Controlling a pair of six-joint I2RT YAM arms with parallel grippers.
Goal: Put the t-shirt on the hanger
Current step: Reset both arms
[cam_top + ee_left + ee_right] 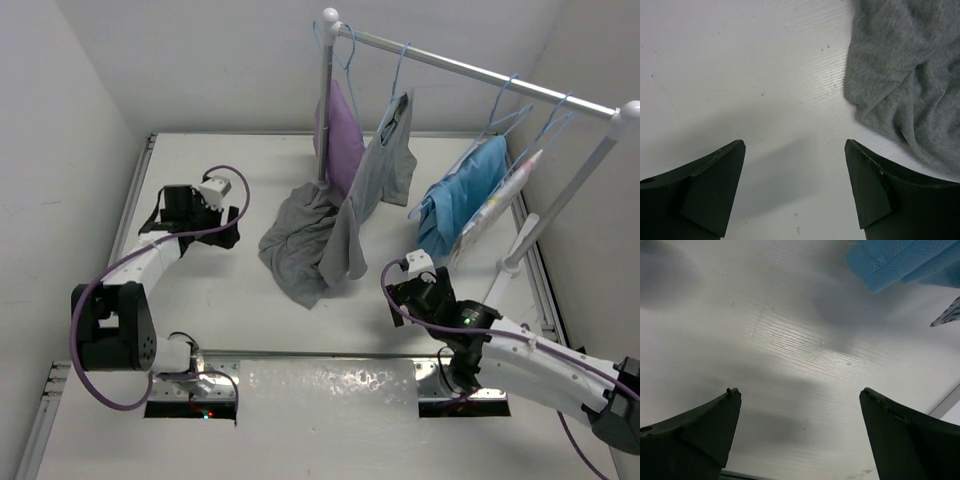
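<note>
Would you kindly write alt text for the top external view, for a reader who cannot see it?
A grey garment hangs from a pale-blue hanger on the rack, and a separate grey t-shirt lies heaped on the white table. The left pincer and right pincer sit apart from it.

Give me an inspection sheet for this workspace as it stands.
Surface: white table, small specks.
Job's things: grey t-shirt heaped on the table.
Clutter: purple garment, another grey garment and light-blue garment on hangers.
Grippers: left tool open, beside the t-shirt's edge; right tool open over bare table.
Cables: purple cables looped along both arms.
Surroundings: white walls.
</note>
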